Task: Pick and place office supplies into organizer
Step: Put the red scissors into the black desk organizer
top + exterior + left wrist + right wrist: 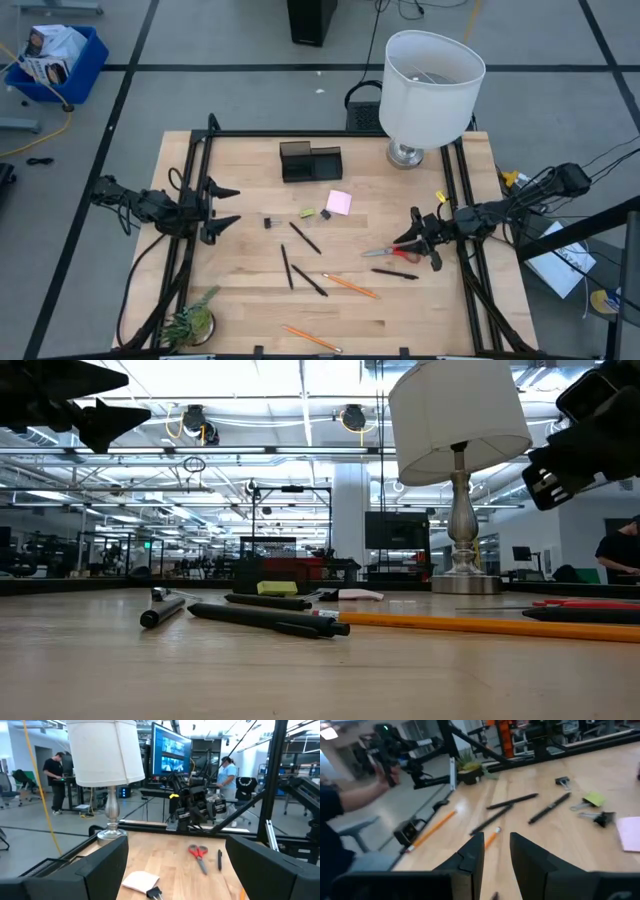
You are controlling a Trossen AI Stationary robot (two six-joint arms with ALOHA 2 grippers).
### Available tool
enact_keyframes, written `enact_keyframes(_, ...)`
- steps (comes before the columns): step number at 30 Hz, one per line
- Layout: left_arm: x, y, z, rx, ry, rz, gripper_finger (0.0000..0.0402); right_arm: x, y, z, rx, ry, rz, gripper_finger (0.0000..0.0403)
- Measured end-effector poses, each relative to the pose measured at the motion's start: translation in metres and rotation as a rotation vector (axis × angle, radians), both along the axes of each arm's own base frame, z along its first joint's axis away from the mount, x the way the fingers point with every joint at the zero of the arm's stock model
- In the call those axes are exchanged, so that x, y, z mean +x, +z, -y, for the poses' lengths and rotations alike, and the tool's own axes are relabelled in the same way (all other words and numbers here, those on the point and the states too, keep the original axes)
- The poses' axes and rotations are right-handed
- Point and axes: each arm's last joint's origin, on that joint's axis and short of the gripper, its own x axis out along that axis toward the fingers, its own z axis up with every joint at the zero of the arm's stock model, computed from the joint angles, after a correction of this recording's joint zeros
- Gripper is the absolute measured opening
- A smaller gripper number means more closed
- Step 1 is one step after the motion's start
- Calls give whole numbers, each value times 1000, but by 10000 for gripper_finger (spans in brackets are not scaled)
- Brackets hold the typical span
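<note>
The black organizer [310,162] stands on the far middle of the table. The supplies lie on the wood nearer me: a pink pad [339,202], a yellow-green binder clip, small black clips [268,222], black pens [305,238], orange pencils [350,285] and red-handled scissors [390,250]. My left gripper [228,208] hovers open at the table's left side and points right. My right gripper [418,240] hangs at the right side just above the scissors' handles. It points left, its fingers [475,852] a narrow gap apart with nothing between them.
A white-shaded lamp [430,90] stands at the far right corner, and a small green plant [190,320] at the near left corner. Black frame rails [190,180] run along both sides. People stand in the room beyond the table.
</note>
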Motion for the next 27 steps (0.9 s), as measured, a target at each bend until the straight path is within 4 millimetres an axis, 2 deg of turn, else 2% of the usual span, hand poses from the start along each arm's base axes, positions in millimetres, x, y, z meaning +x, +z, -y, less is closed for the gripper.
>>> enact_keyframes(6, 0, 0, 0, -1, 0, 1, 340, 3, -5, -1, 5, -8, -47, 89)
enact_keyframes(10, 0, 0, 0, -4, 0, 1, 340, 7, -3, -7, 46, 14, -16, 112)
enact_keyframes(16, 0, 0, 0, -4, -1, 1, 340, 13, -12, -18, -131, -36, -58, 160)
enact_keyframes(20, 0, 0, 0, -3, -1, 1, 340, 30, 10, -34, -174, 5, -23, 185)
enact_keyframes(27, 0, 0, 0, -3, 0, 1, 340, 50, 21, -56, -241, 35, -249, 177)
